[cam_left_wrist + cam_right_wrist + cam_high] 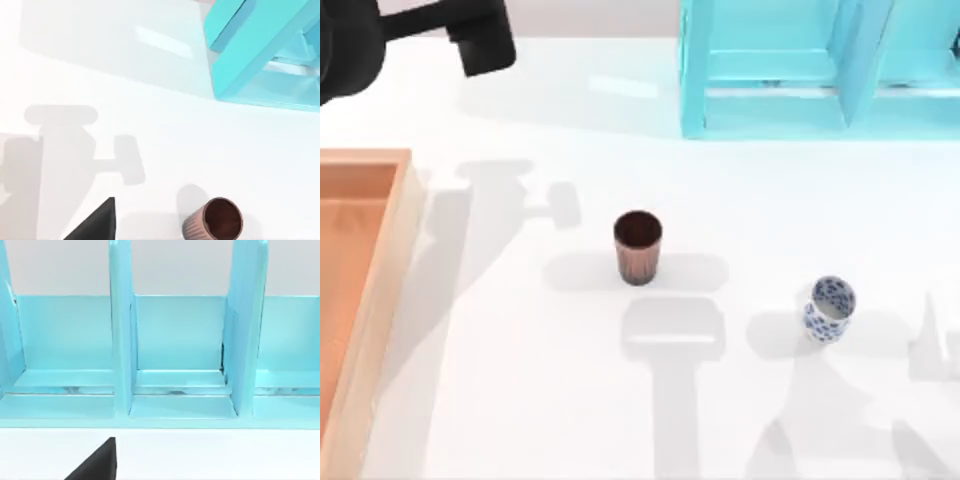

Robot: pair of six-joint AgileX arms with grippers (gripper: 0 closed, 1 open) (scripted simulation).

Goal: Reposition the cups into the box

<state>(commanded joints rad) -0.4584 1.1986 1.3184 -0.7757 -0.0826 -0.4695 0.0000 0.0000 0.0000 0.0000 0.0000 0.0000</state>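
Cups both upright on the desk (pixel 520 400), outside the box (pixel 382 300): brown ribbed cup (pixel 638 247) mid-desk, blue-floral white cup (pixel 829 310) to its right, well apart. Box sits at left edge; cyan shelf frame (pixel 770 70) at back right. Left arm (pixel 410 35) hangs over the back-left corner, end effector state can't tell.

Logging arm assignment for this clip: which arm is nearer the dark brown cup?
Left. The left arm hangs above the table's far left corner, with the brown cup in its wrist view. The right wrist camera faces the cyan shelf, away from the cup.
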